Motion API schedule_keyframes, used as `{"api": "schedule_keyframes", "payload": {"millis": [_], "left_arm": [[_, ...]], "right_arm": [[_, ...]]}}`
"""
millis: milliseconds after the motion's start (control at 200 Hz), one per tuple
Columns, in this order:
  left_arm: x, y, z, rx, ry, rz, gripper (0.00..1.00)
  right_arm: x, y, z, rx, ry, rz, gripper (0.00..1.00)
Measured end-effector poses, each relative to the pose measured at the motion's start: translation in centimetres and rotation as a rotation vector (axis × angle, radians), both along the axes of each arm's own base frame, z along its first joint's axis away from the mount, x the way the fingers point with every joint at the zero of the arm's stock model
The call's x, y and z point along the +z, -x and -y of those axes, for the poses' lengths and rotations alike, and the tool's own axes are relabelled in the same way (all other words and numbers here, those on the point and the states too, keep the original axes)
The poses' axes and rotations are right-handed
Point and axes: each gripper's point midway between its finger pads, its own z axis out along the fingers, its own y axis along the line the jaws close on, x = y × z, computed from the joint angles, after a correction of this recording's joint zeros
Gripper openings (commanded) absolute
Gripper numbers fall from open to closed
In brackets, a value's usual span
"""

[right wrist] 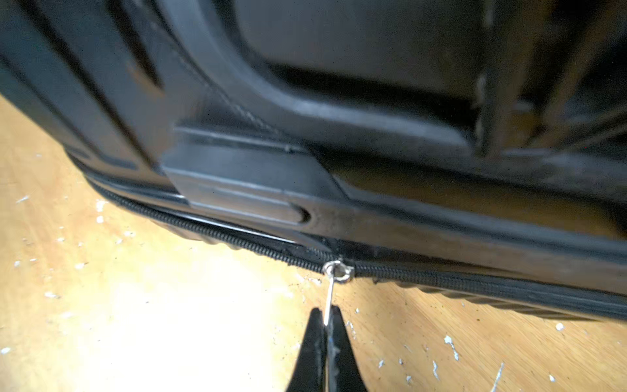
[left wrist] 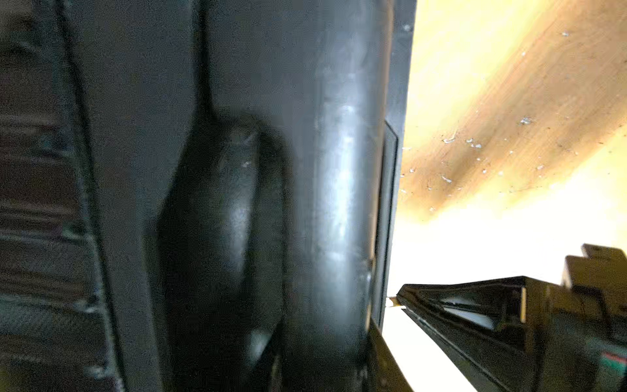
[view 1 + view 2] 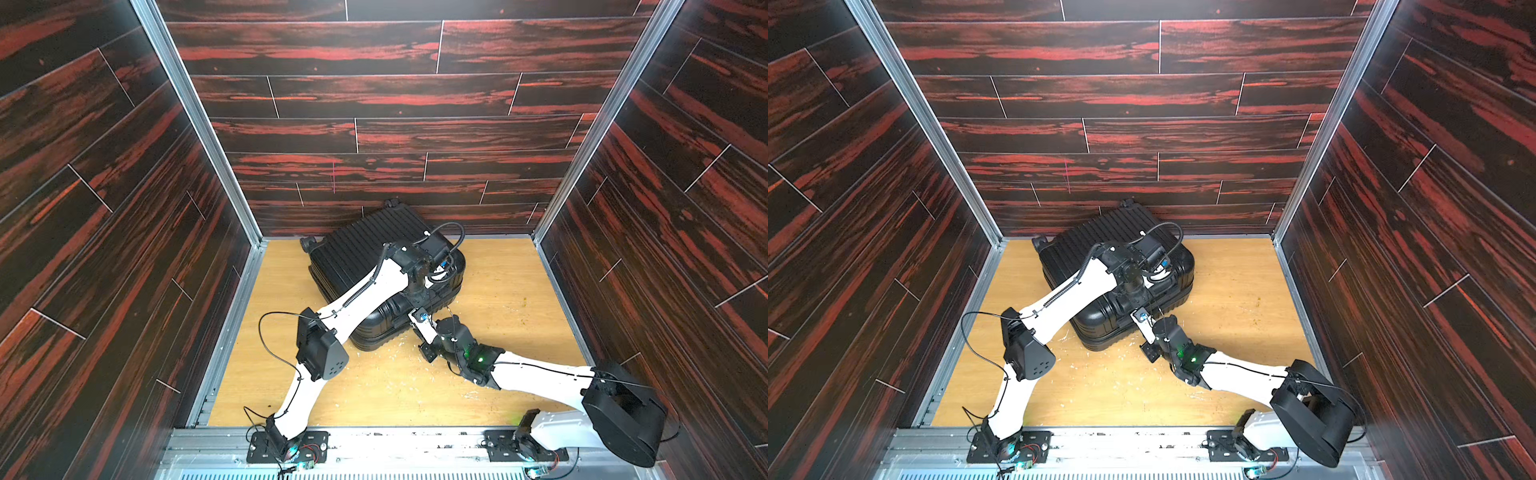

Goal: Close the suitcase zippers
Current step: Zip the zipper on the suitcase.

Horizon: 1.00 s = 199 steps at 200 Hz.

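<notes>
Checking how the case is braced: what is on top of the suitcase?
The left arm reaches over the suitcase top shell, with the left gripper at the near edge. Its jaws and the shell beneath are covered by the arm. Nothing else shows on top.

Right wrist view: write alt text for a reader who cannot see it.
The right fingers are shut on the thin silver pull hanging from the slider on the black zipper. The blurred black suitcase fills much of the frame, resting on a wooden table flecked with white bits.
</notes>
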Motion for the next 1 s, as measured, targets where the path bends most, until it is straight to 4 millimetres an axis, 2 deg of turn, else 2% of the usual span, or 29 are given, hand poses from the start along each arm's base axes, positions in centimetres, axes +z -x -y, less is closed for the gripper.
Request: {"api": "schedule_keyframes", "payload": {"millis": [451,511,576,621,711,997], "left_arm": [[0.1,-0.1,0.1,0.023,0.013,-0.002,0.04],[0.4,-0.7,0.9,0.034,0.055,0.014,0.04],[0.8,-1.9,2.7,0.054,0.135,0.052,0.04],[1.1,-2.7,3.8,0.066,0.185,0.073,0.04],[1.5,-3.7,4.9,0.085,0.241,0.101,0.04],[1.8,-4.3,5.2,0.116,0.271,0.104,0.03]], "right_arm": [[-0.3,0.0,-0.4,-0.02,-0.073,0.056,0.0],[-0.5,1.5,-1.5,0.05,-0.099,0.055,0.0],[-0.5,3.7,-2.9,0.147,-0.129,0.055,0.0],[-0.3,4.5,-3.5,0.183,-0.145,0.057,0.0],[-0.1,4.6,-3.7,0.197,-0.157,0.061,0.0],[0.7,4.5,-5.0,0.216,-0.153,0.051,0.0]]}}
